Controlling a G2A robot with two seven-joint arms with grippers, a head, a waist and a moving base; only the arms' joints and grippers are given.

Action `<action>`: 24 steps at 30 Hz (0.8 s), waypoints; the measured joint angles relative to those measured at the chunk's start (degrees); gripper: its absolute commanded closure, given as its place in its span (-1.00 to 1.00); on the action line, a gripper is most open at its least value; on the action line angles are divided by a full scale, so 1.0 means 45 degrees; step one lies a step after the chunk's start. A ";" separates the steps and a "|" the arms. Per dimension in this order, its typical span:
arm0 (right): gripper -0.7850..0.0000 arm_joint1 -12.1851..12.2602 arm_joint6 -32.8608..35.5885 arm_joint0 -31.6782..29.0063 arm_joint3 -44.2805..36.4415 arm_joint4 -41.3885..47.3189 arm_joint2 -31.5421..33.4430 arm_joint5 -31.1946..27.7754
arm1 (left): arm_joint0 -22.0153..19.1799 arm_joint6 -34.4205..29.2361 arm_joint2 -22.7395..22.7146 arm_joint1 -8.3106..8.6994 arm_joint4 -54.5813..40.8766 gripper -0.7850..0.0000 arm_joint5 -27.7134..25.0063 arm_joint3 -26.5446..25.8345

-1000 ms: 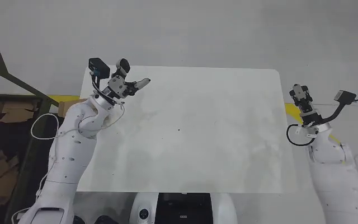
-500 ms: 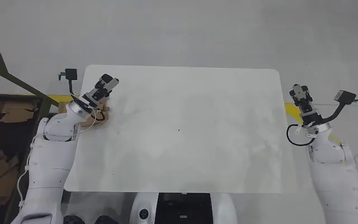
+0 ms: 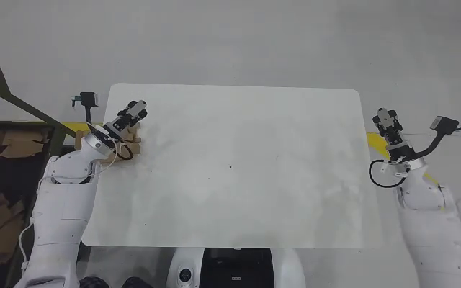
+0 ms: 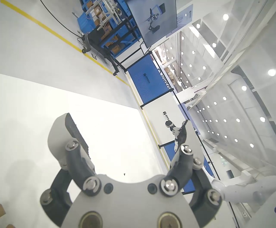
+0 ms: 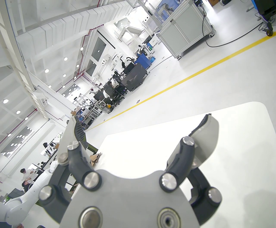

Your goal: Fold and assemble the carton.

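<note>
Carton (image 3: 132,139) at table (image 3: 252,173) edge by wide-open, empty left end effector (image 3: 135,109); right end effector (image 3: 387,117) likewise wide-open, empty.

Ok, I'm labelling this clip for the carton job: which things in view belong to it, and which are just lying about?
Job: brown cardboard at the table's left edge; open left gripper near it; open right gripper off the table's right edge; white table.
Lying about: cardboard scraps in the dark floor bin; yellow floor line.

A large robotics lab hall: beyond the surface (image 5: 151,140) run a yellow floor line (image 5: 194,74), blue racks (image 4: 85,22) and ceiling lights (image 4: 225,16).
</note>
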 measured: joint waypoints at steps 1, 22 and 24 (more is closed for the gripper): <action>-1.00 0.0000 0.0000 0.0000 0.0000 0.0000 0.0000 0.0000 | 0.0000 0.0000 0.0000 0.0000 0.0000 -1.00 0.0000 0.0000; -1.00 0.0000 0.0000 0.0000 0.0000 0.0000 0.0000 0.0000 | 0.1036 -0.0350 -0.2283 0.0244 -0.3690 -1.00 0.0500 0.1315; -1.00 0.0000 0.0000 0.0000 0.0000 0.0000 0.0000 0.0000 | 0.1105 -0.0348 -0.2626 0.0284 -0.4021 -1.00 0.0500 0.1825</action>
